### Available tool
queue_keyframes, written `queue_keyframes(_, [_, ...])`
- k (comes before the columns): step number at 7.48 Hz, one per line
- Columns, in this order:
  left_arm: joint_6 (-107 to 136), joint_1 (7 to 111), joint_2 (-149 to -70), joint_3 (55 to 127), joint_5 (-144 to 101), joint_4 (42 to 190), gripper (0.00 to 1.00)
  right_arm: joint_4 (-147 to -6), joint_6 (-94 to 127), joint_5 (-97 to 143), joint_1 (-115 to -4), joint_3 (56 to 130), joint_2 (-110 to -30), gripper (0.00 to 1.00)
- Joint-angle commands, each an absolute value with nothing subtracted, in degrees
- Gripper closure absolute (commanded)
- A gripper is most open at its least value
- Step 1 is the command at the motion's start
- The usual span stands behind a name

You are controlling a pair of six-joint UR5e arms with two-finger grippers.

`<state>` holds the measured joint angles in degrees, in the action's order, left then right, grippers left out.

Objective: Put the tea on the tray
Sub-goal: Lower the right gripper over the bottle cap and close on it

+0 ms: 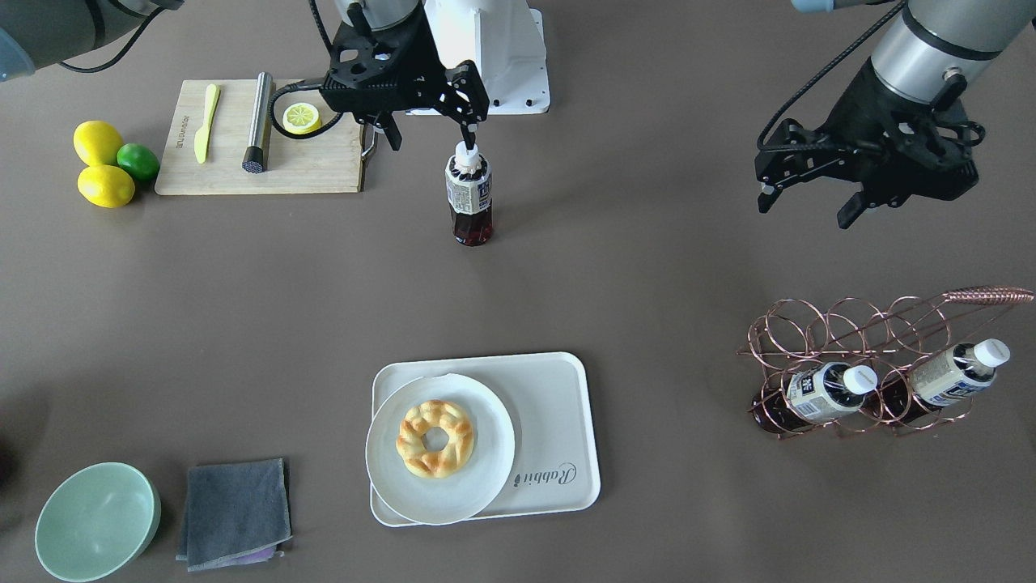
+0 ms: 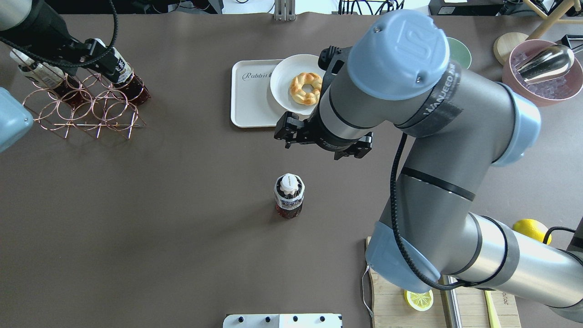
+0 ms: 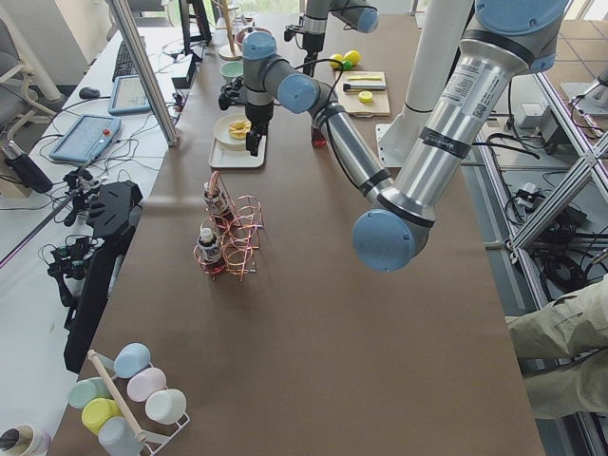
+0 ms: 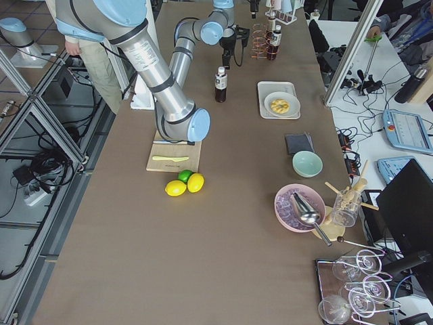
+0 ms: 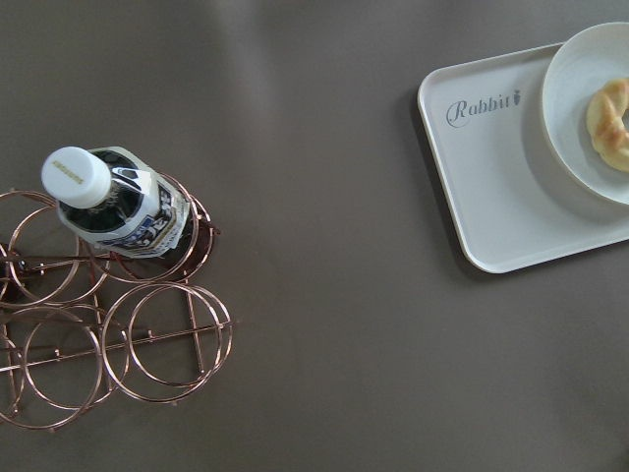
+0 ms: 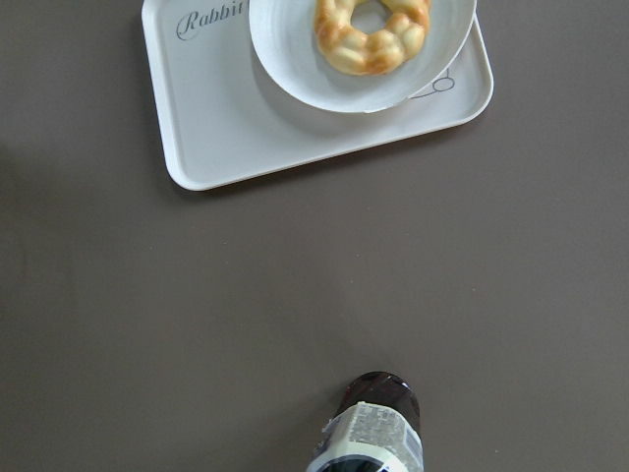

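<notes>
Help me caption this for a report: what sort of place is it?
Probably a robotics lab staged as a café: an operator's tablet alongside, a plated pastry on the tray, bottles in a copper rack.

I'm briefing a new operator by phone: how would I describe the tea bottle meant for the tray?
Find the cream tray holding the plate; between it and the robot's base, a tea bottle stands upright on the bare table. Its two look-alikes sit tilted in the copper wire rack; this one stands alone.

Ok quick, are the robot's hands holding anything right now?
Left gripper: open, holding nothing.
Right gripper: open, holding nothing; the tea stands apart from it.
</notes>
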<state>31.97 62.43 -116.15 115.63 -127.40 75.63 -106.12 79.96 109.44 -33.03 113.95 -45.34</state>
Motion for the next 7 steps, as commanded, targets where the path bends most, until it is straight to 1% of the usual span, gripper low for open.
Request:
queue_keyframes(1, [30.8, 63.4, -114.6, 116.5, -127.7, 75.7, 0.06, -106.6, 80.0, 106.5, -30.2, 108.1, -41.5, 0.06])
queue_keyframes(3, [31.3, 63.4, -114.8, 116.7, -127.8, 75.7, 0.05, -110.0, 79.4, 106.4, -29.0, 107.8, -40.8, 0.15])
queue_keyframes(5, [31.3, 63.4, -114.7, 116.9, -127.8, 75.7, 0.05, -112.8, 76.1, 105.9, -28.0, 107.5, -40.8, 0.18])
queue_keyframes(6, [31.4, 63.4, -114.7, 117.0, -127.8, 75.7, 0.05, -112.7, 76.1, 105.0, -27.1, 107.1, -40.7, 0.22])
queue_keyframes(7, [31.4, 63.4, -114.7, 117.0, -127.8, 75.7, 0.05, -112.7, 76.1, 104.2, -26.4, 107.0, -40.3, 0.32])
